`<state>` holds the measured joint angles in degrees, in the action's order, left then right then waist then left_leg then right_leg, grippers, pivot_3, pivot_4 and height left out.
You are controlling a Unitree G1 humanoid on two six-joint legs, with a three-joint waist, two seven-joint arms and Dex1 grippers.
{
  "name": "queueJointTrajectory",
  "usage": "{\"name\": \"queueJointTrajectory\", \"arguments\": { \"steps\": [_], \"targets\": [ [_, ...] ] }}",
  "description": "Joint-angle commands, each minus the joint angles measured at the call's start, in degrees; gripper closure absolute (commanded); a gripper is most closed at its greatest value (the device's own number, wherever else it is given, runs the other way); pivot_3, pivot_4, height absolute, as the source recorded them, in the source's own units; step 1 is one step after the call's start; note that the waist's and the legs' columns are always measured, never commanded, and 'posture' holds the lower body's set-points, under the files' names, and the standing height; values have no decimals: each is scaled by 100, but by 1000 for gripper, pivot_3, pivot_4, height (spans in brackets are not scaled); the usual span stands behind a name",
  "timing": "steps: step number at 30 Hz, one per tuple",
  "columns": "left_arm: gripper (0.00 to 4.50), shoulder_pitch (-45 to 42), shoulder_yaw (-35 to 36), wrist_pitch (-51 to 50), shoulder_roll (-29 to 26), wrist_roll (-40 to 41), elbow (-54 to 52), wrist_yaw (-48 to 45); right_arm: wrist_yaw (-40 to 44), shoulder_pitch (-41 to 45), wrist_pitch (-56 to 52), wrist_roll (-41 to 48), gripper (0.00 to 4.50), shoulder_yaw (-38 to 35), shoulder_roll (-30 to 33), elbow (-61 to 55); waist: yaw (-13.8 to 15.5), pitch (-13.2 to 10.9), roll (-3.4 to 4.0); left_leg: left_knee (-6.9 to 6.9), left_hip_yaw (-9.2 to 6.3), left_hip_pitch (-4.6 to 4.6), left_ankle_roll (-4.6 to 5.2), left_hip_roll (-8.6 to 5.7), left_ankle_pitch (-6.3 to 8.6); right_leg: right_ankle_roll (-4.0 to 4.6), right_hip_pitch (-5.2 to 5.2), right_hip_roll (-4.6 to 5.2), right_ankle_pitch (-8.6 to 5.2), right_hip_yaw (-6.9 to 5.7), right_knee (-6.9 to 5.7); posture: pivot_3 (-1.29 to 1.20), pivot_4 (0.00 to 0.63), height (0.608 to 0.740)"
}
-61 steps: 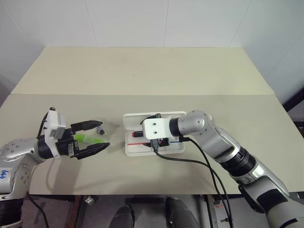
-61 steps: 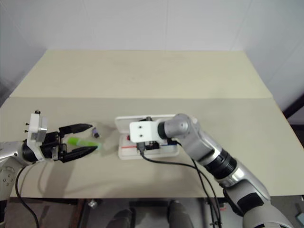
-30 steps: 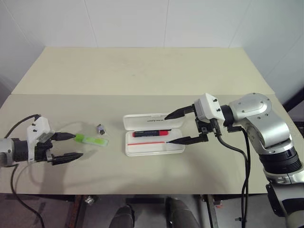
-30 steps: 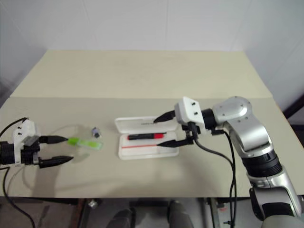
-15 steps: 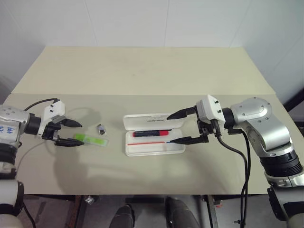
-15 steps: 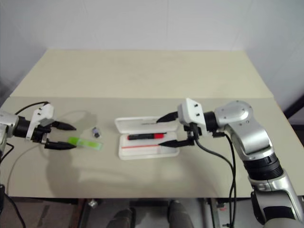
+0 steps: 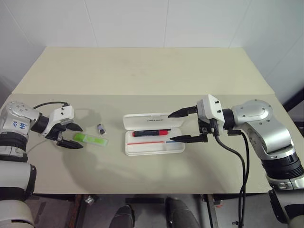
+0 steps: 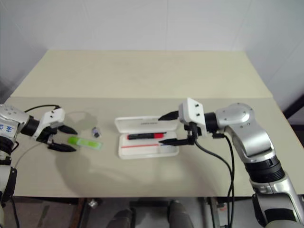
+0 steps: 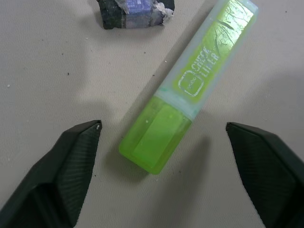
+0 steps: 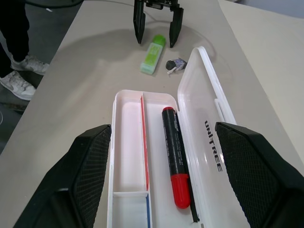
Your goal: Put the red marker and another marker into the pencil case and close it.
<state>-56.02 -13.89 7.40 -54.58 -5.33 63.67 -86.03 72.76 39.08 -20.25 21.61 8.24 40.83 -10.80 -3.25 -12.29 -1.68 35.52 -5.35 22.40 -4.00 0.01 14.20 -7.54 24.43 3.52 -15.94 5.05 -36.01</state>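
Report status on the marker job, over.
Both grippers open: left gripper at green highlighter, right gripper by open pencil case. Red marker inside. Dark stub near highlighter.

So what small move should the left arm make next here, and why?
Probably lower the left gripper and close it on the green highlighter. Its open fingers already straddle the highlighter lying on the table, while the red marker already lies in the open pencil case.

Pencil case lying open mid-bench, red marker inside. Lime marker at 9 o'clock of case, small stub between. Left claw straddling lime marker's end; right claw at 3 o'clock.
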Motion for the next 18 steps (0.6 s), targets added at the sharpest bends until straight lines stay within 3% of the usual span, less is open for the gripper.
{"name": "queueJointTrajectory", "arguments": {
  "steps": [1, 8, 18],
  "targets": [
    [1242, 9, -3, 103, -13, -133, 103, -380, -58, 11, 131, 29, 0, -126, -2, -96, 1, 0, 0, 1, 0, 0, 0, 0, 0, 0, 0, 0, 0, 0, 0, 0, 150, 740],
    [3416, 78, 22, 410, -60, -280, 122, -150, -71, 91, 258, 3, 0, -92, -86, 31, -2, 0, 0, 1, 1, 1, 1, 0, 1, -1, 0, 1, 0, 1, 2, 0, 150, 740],
    [3421, 107, 604, 363, -181, 112, -307, -26, -52, -97, 447, 220, 0, -383, -12, 77, 9, 0, 0, 5, -1, 4, 1, 0, 1, -1, 0, 1, 0, -1, 0, 0, 150, 740]
  ]
}}
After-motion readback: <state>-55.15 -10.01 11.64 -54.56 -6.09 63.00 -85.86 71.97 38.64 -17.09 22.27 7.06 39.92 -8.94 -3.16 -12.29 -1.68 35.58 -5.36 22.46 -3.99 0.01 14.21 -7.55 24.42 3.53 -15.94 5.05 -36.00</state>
